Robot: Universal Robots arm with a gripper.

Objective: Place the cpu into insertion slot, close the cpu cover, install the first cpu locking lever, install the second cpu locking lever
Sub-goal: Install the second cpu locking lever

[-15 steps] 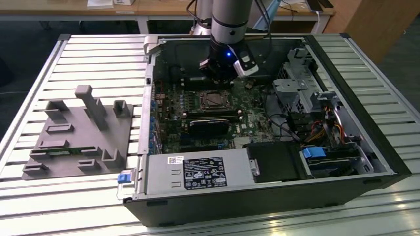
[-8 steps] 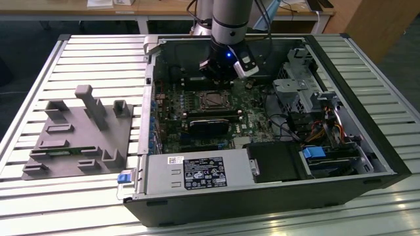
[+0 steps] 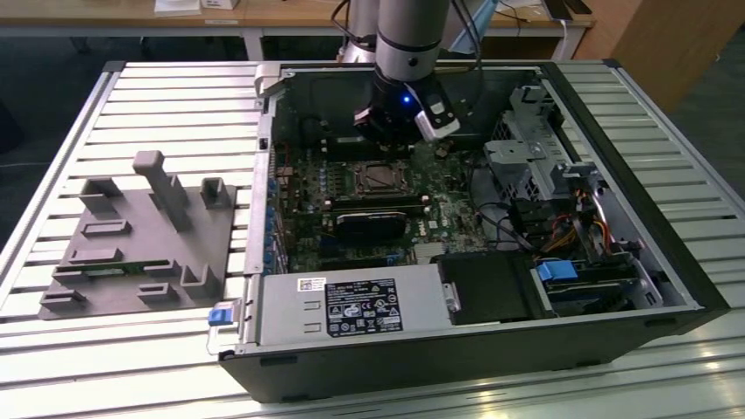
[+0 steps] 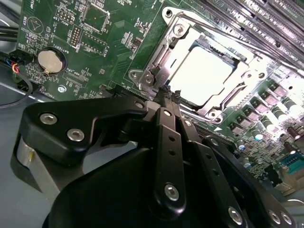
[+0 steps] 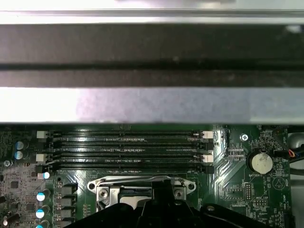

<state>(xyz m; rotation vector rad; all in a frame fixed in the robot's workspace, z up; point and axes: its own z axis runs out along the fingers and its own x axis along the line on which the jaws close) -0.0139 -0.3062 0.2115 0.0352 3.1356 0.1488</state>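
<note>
The cpu (image 4: 204,71) lies in the insertion slot (image 3: 376,178) on the green board, its pale metal face showing. The grey cpu cover (image 4: 159,52) lies flat around it as a frame; the first wrist view shows its edge (image 5: 107,183). A thin lever rod (image 4: 231,95) runs along one side of the frame. My gripper (image 4: 170,91) is shut, its tips pressed together at the socket's corner, just off the cover's edge. Nothing is pinched between them. In the exterior view the gripper (image 3: 393,140) hangs just behind the socket.
The open computer case (image 3: 629,131) lies on a slatted table. Memory slots (image 5: 128,149) run beside the socket, and a coin battery (image 4: 50,61) sits nearby. A black block (image 3: 370,225) lies in front of the socket. A grey fixture (image 3: 140,236) stands at the exterior view's left.
</note>
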